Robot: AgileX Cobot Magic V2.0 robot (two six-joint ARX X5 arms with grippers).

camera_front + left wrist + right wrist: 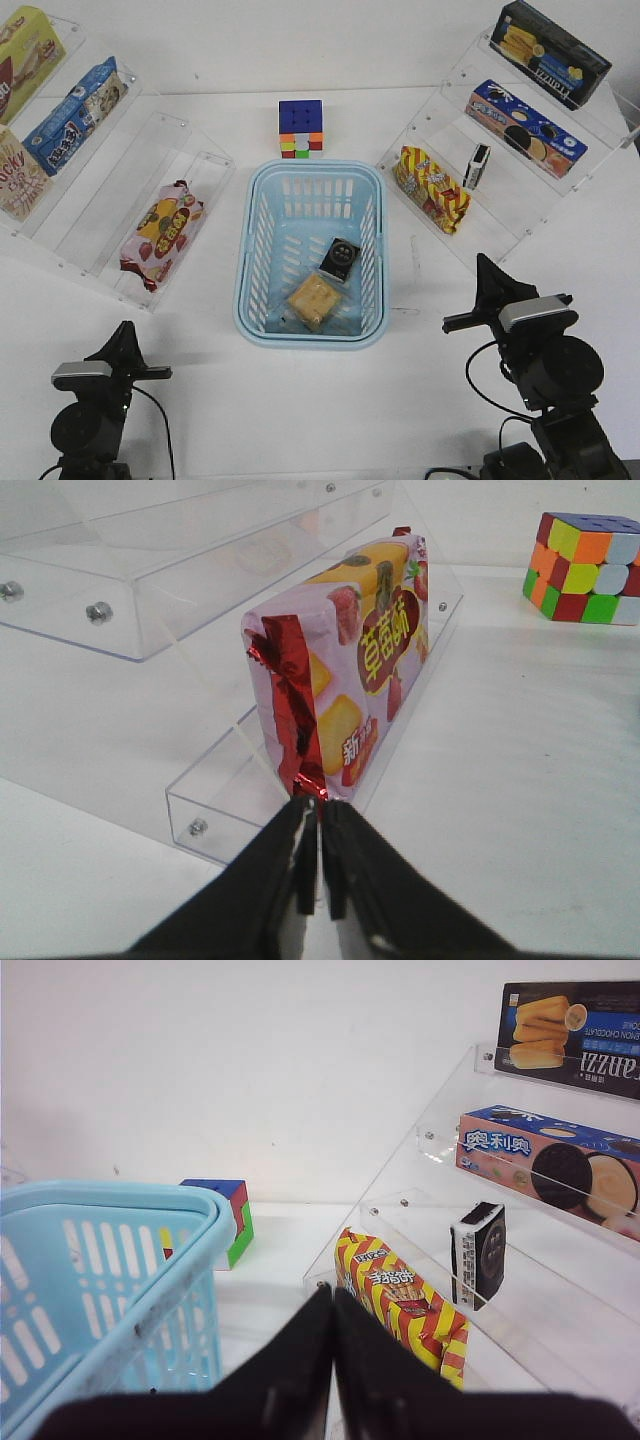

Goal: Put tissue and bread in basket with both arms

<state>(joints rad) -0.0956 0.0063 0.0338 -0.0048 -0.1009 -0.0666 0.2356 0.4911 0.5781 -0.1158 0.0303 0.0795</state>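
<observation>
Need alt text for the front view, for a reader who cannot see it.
A light blue basket at the table's centre holds a wrapped bread piece and a black tissue pack. Both arms sit pulled back near the camera, left gripper and right gripper empty. Clear snack shelves flank the basket, with a colour cube behind it.

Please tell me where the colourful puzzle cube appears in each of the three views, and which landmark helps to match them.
Front view: the puzzle cube stands on the table just behind the basket.
Left wrist view: the cube is at the upper right edge, partly cut off.
Right wrist view: it is near the middle, partly hidden behind the basket rim.
Shared landmark: the cube itself; it shows in all three.
</observation>
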